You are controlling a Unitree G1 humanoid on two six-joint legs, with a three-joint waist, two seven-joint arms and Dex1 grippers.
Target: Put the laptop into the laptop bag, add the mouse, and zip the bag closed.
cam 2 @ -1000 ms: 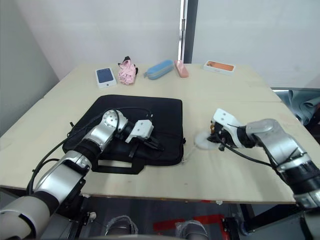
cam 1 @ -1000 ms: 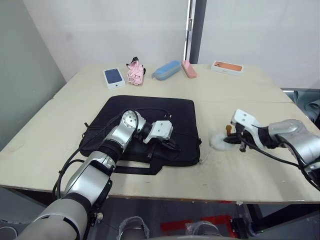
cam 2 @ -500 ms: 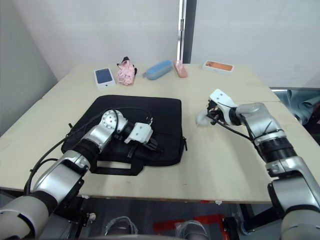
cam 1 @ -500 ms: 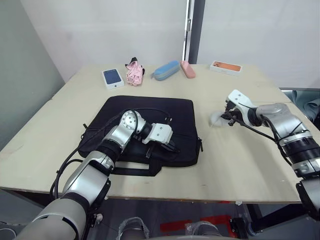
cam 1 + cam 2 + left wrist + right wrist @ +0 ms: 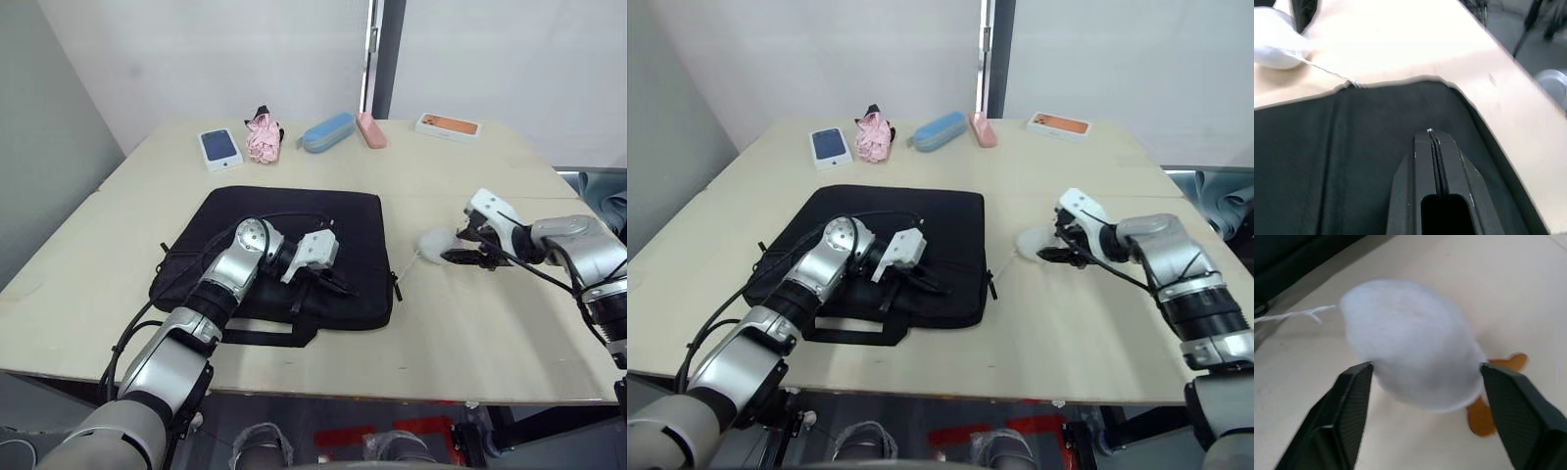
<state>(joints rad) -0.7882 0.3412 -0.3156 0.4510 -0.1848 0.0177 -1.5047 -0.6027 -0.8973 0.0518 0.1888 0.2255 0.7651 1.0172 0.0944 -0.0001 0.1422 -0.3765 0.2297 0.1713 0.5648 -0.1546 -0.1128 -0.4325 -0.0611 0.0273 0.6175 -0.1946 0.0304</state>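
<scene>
The black laptop bag (image 5: 294,230) lies flat on the table, strap handles toward me. My left gripper (image 5: 343,288) is shut, its fingertips (image 5: 1431,136) resting on the bag's fabric near its front right corner. The white plush duck charm (image 5: 434,242) lies on the table right of the bag, tied to it by a thin white string (image 5: 1298,313). My right gripper (image 5: 1426,368) is open, one finger on each side of the duck (image 5: 1410,357). The laptop and the mouse are out of view.
Along the table's far edge sit a boxed phone (image 5: 219,147), a pink cloth bundle (image 5: 263,139), a blue case (image 5: 327,132), a pink case (image 5: 370,129) and an orange-topped box (image 5: 448,125). Bare tabletop (image 5: 470,323) lies in front of the right gripper.
My right gripper has opened and released the plush duck, which now rests on the table between its fingers. The left gripper stays shut on the bag.
</scene>
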